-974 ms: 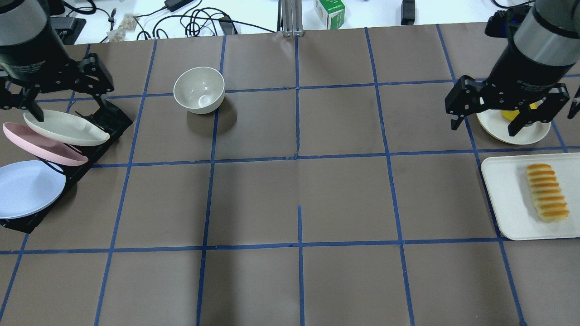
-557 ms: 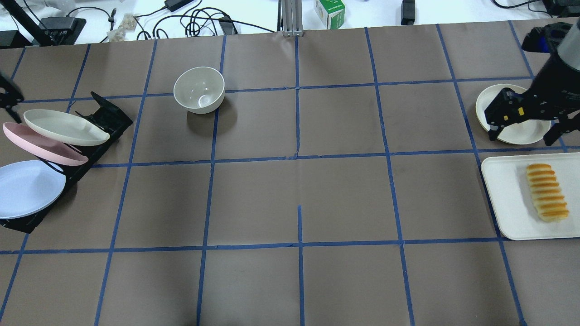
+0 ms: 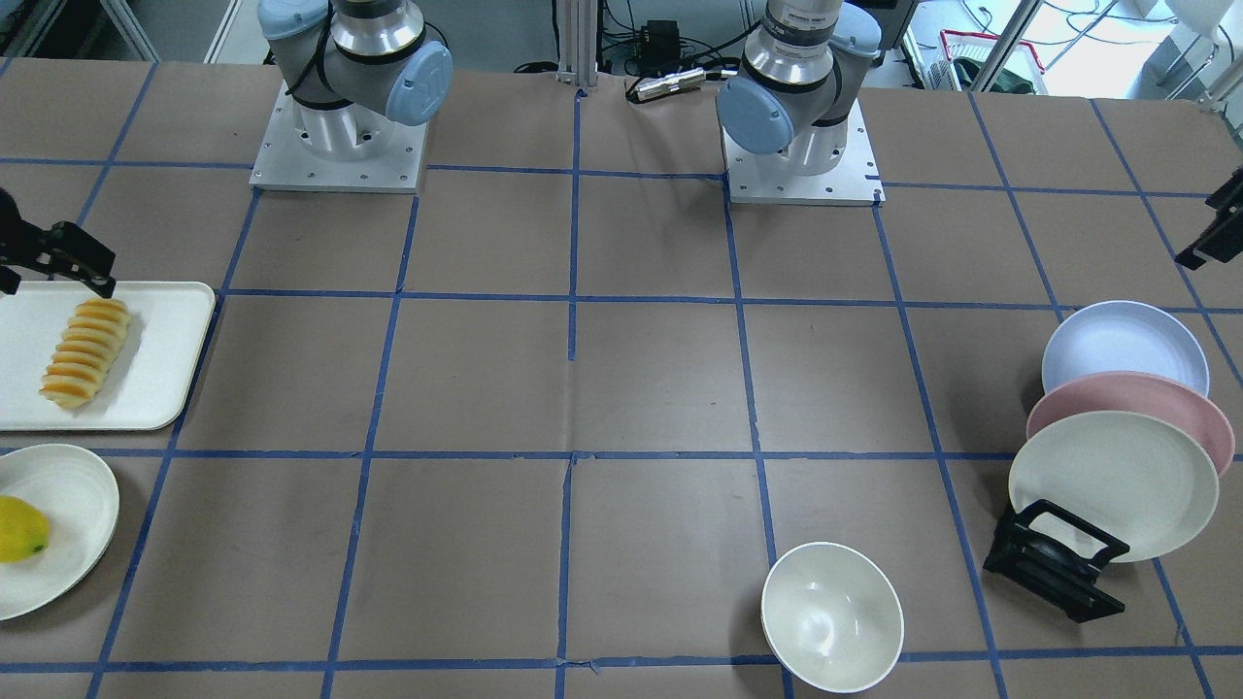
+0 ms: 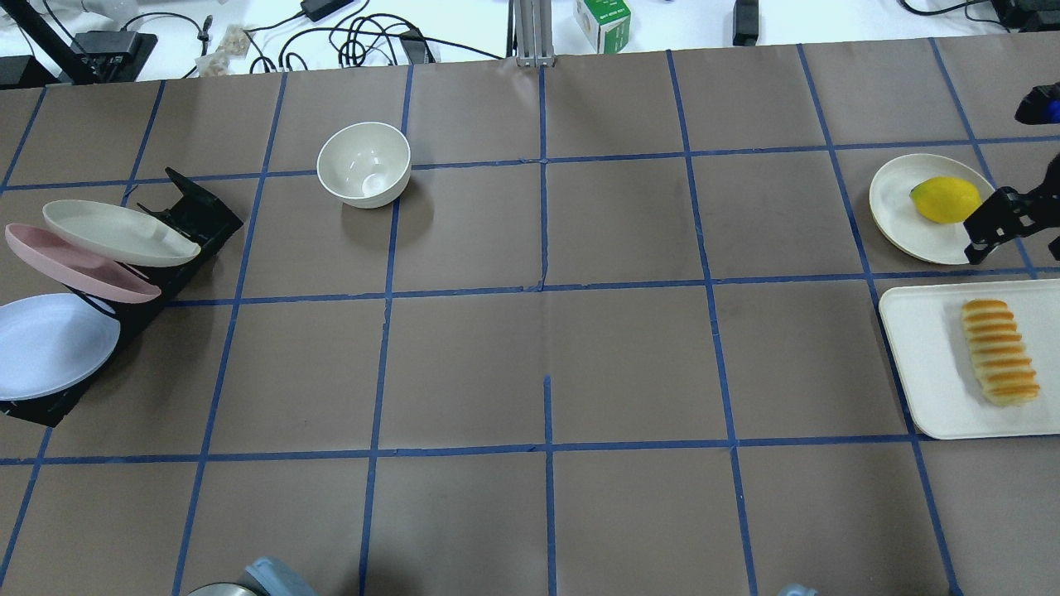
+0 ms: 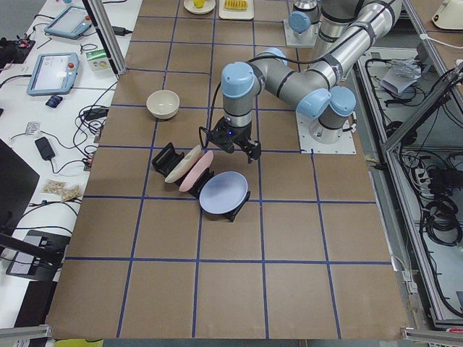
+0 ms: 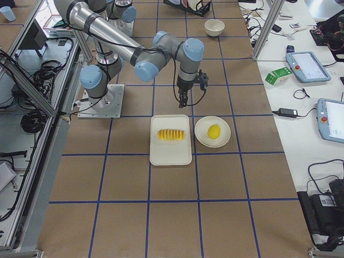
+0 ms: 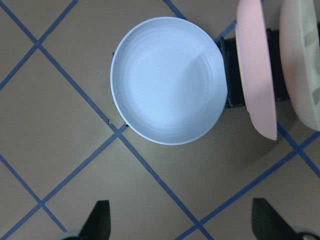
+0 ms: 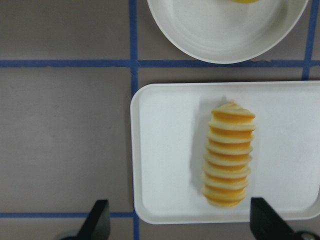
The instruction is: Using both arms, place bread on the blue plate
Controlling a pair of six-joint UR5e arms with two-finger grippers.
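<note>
Bread (image 8: 229,154) lies on the white tray (image 8: 160,150) under the right gripper (image 8: 180,220), the blue plate (image 7: 167,80) in its rack (image 7: 229,70) under the left gripper (image 7: 182,222); both stand spread wide, so the right should first centre across the bread's narrow middle.

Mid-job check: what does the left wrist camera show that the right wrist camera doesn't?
Only the left wrist view: the blue plate at the end of the black rack, next to the pink plate and the cream plate.

Only the right wrist view: the bread lying on the white tray, with part of a round white plate beyond it.

Both: the brown, blue-taped table, and an open, empty claw at the bottom edge, the left claw by the blue plate and the right claw by the bread.
</note>
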